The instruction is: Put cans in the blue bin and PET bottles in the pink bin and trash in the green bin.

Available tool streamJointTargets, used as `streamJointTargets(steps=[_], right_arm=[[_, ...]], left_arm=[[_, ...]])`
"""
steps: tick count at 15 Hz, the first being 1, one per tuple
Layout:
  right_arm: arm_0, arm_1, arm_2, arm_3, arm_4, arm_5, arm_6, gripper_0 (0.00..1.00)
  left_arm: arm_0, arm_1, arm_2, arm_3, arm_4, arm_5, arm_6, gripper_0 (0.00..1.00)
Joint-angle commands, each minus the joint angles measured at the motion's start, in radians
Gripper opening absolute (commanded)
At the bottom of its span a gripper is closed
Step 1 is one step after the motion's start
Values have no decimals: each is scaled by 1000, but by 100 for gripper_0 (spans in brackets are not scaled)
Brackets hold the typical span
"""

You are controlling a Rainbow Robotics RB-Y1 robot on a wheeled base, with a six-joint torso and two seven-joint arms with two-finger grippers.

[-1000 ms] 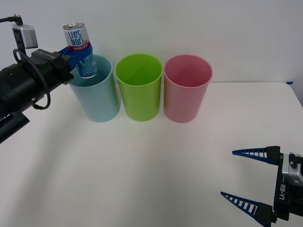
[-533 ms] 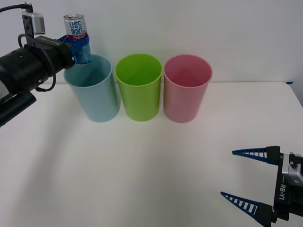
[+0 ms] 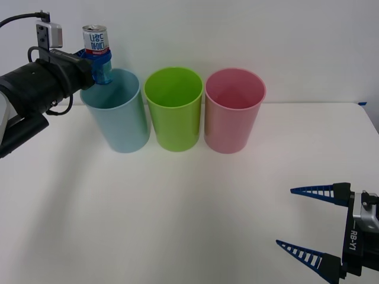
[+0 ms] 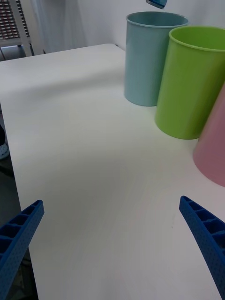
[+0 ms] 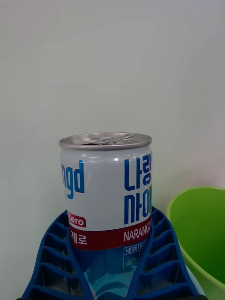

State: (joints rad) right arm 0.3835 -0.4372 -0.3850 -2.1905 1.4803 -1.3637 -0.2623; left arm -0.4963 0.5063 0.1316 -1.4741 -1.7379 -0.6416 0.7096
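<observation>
The can [image 5: 107,197] reads "Zero", "NARANG" and Korean lettering; the right gripper [image 3: 308,225] body reads "RB-Y1".

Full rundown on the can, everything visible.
The can is small and slim, upright, with a silver metal top and pull tab. Its label is white with blue lettering, a red stripe below, then blue lower down. The left gripper is shut on its lower half, blue ribbed fingers on both sides, holding it in the air above the far left rim of the blue bin.
</observation>
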Motion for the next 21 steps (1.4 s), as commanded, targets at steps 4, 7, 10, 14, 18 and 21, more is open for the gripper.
streamJointTargets(steps=[4, 7, 10, 14, 18, 21], right_arm=[[0, 0, 0, 0, 0, 0, 0, 100], [0, 0, 0, 0, 0, 0, 0, 100], [0, 0, 0, 0, 0, 0, 0, 100], [0, 0, 0, 0, 0, 0, 0, 100], [0, 0, 0, 0, 0, 0, 0, 100], [0, 0, 0, 0, 0, 0, 0, 100]], left_arm=[[-1, 0, -3, 6, -26, -1, 17, 4], [-1, 0, -4, 14, -28, -6, 25, 4], [-1, -2, -4, 14, -26, -6, 40, 5], [-5, -2, -4, 14, -38, 0, 56, 97], [-8, -2, -4, 14, -38, 2, 65, 100], [-10, -3, -4, 14, -32, 2, 68, 100]])
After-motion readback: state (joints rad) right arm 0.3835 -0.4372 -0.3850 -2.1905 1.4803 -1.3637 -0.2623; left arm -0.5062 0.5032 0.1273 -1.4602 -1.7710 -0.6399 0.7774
